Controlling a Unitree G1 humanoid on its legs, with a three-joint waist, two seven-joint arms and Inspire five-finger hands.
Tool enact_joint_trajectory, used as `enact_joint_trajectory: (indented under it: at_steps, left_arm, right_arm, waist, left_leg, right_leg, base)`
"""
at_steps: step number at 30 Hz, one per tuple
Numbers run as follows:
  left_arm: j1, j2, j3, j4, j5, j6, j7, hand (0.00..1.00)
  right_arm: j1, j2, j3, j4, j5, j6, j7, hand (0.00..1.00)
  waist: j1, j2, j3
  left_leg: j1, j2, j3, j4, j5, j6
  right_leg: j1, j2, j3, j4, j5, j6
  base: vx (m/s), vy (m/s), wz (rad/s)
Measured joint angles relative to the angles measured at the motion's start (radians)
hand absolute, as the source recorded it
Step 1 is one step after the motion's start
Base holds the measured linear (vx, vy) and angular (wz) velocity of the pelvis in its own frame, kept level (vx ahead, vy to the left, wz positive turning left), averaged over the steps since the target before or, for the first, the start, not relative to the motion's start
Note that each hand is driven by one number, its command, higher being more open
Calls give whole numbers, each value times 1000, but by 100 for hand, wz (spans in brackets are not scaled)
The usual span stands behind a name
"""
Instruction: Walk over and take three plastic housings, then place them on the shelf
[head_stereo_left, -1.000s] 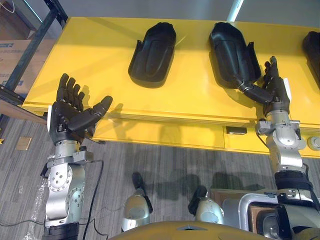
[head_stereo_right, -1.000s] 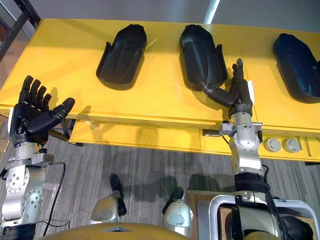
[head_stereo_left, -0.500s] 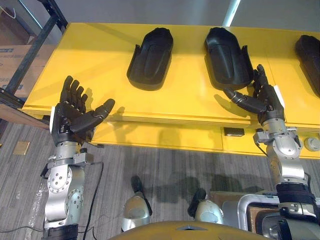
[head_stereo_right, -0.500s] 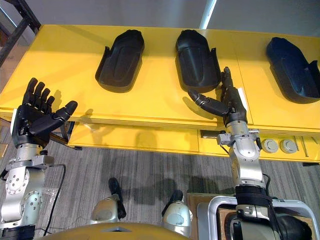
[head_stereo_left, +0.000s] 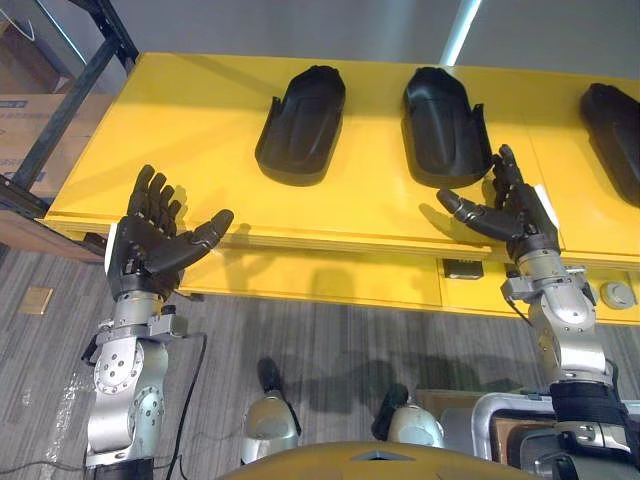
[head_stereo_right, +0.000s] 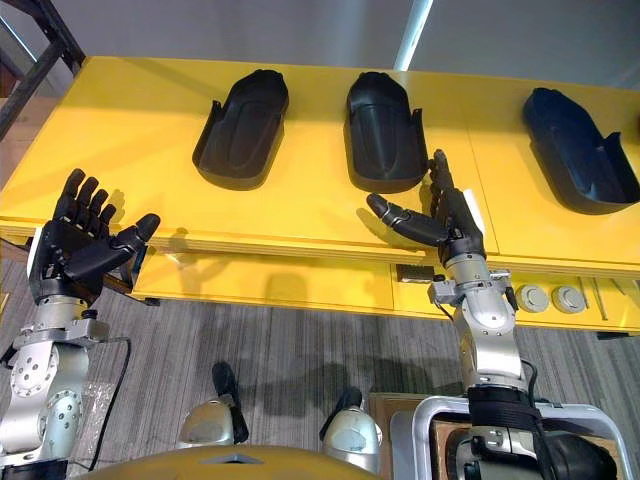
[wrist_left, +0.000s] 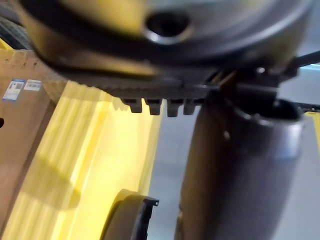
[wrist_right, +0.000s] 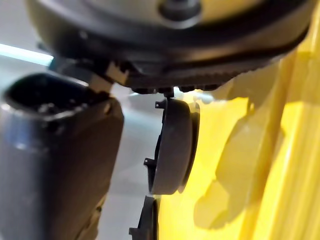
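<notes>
Three black plastic housings lie in a row on the yellow shelf top (head_stereo_left: 180, 120): the left housing (head_stereo_left: 303, 122), the middle housing (head_stereo_left: 444, 124) and the right housing (head_stereo_right: 579, 148). My right hand (head_stereo_left: 512, 209) is open over the shelf's front part, just in front of and slightly right of the middle housing, apart from it. My left hand (head_stereo_left: 152, 240) is open near the shelf's front left edge, holding nothing. The right wrist view shows a housing (wrist_right: 172, 147) edge-on past the hand.
A dark metal rack frame (head_stereo_left: 70, 85) stands at the left with cardboard boxes (head_stereo_left: 25, 110) behind it. Round buttons (head_stereo_right: 545, 298) sit on the yellow front panel under the right side. Grey wood-pattern floor (head_stereo_left: 330, 340) lies below.
My right hand has pulled back from the middle housing toward the shelf's front edge. The whole view has shifted a little; the left hand stays open in much the same place.
</notes>
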Motion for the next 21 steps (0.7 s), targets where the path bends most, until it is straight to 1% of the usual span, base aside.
enact_joint_trajectory:
  at_steps: [2, 7, 12, 15, 17, 19, 20, 21]
  left_arm:
    - [1, 0, 0, 0, 0, 0, 0, 100]
    - [8, 0, 0, 0, 0, 0, -1, 100]
    - [9, 0, 0, 0, 0, 1, -2, 100]
    - [8, 0, -1, 0, 0, 1, -3, 100]
    - [12, -3, -2, 0, 0, 1, -2, 100]
    - [14, -16, -4, 0, 0, 1, -1, 100]
    - [14, -23, -4, 0, 0, 0, -1, 100]
    - [14, -34, -10, 0, 0, 0, 1, 100]
  right_arm:
    - [8, 0, 0, -1, 0, 2, 2, 100]
    - [26, 1, 1, -5, 0, 7, 29, 100]
    - [29, 1, 9, -6, -7, 7, 23, 100]
    - [36, 2, 20, -6, -35, 0, -35, 100]
    - [36, 28, 18, -8, -51, -12, -105, 100]
    - [40, 68, 11, -25, -97, -46, -201, 100]
    - [44, 79, 6, -44, -102, -53, -223, 100]
    - [58, 99, -5, -89, -117, -84, -258, 100]
  waist:
    - [2, 0, 0]
    - [2, 0, -26]
    - [1, -1, -35]
    - [1, 2, -50]
    - [2, 4, -52]
    - [2, 7, -53]
    - [2, 8, -54]
    - [2, 11, -56]
  left_leg:
    - [6, 0, 1, 0, -2, -2]
    - [6, 1, 4, 0, -6, -3]
    - [5, 1, 6, 0, -6, -3]
    - [7, 1, 7, 0, -7, -5]
    - [8, 1, 7, 0, -7, -5]
    - [9, 1, 9, 0, -8, -5]
    - [9, 1, 10, 0, -8, -5]
    - [9, 1, 11, 0, -8, -6]
  right_leg:
    - [7, 1, 0, -5, 1, 0]
    - [13, 6, 0, -23, 7, 3]
    - [13, 8, 1, -29, 10, 3]
    - [18, 9, 1, -37, 14, 4]
    - [18, 10, 1, -37, 15, 4]
    - [18, 10, 3, -40, 17, 4]
    - [18, 10, 4, -41, 17, 4]
    - [18, 10, 5, -42, 18, 5]
  base:
    - [0, 0, 0]
    - [4, 0, -1]
    - [0, 0, 0]
    - [0, 0, 0]
    - [0, 0, 0]
    - [0, 0, 0]
    - [-1, 8, -3]
    - [1, 8, -4]
